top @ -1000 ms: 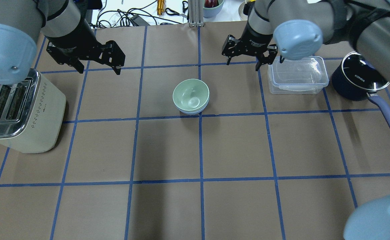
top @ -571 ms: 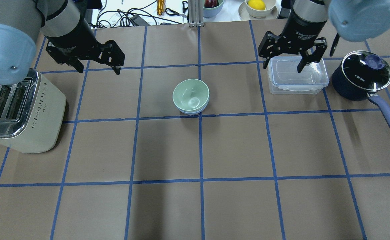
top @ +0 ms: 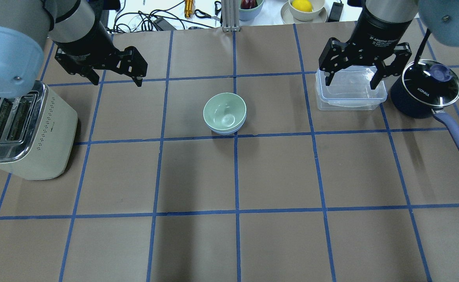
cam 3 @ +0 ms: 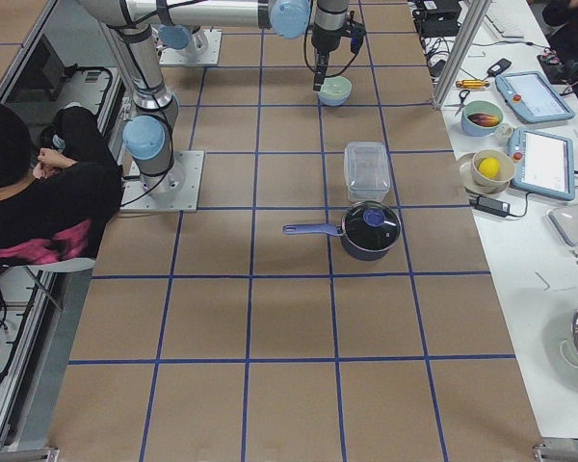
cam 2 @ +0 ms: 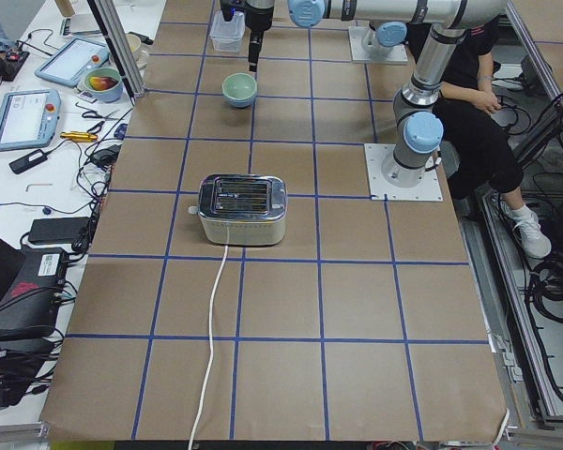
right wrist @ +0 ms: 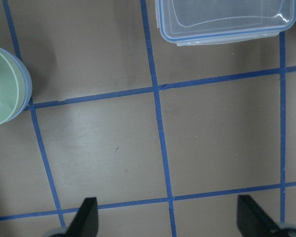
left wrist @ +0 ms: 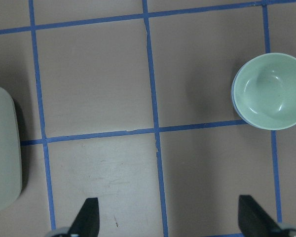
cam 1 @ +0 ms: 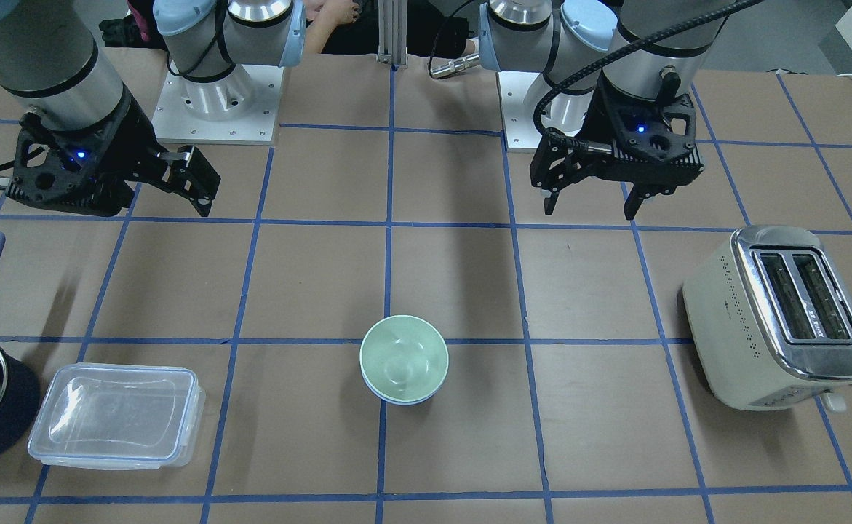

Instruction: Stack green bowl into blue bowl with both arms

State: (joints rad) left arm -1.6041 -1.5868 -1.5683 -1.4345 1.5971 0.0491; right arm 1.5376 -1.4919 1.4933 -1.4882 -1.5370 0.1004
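Note:
The green bowl (top: pixel 224 111) sits nested inside the blue bowl (top: pixel 222 132) at the table's middle, and only a thin blue rim shows under it. Both also show in the front view, green bowl (cam 1: pixel 402 360) and blue bowl (cam 1: pixel 399 399). My left gripper (top: pixel 116 82) is open and empty, hovering to the bowls' front left. My right gripper (top: pixel 351 84) is open and empty above bare table in front of the clear container, well to the right of the bowls. The left wrist view shows the green bowl (left wrist: pixel 270 91) at the upper right. The right wrist view shows it (right wrist: pixel 0 94) at the left edge.
A cream toaster (top: pixel 25 129) stands at the left. A clear lidded container (top: pixel 351 98) and a dark blue saucepan (top: pixel 425 92) with a long handle stand at the back right. Cables and bowls of fruit (top: pixel 305 8) lie beyond the table's far edge.
My right gripper has moved to the right, from beside the container's left edge to above bare table in front of the container. The left gripper and the bowls have not moved.

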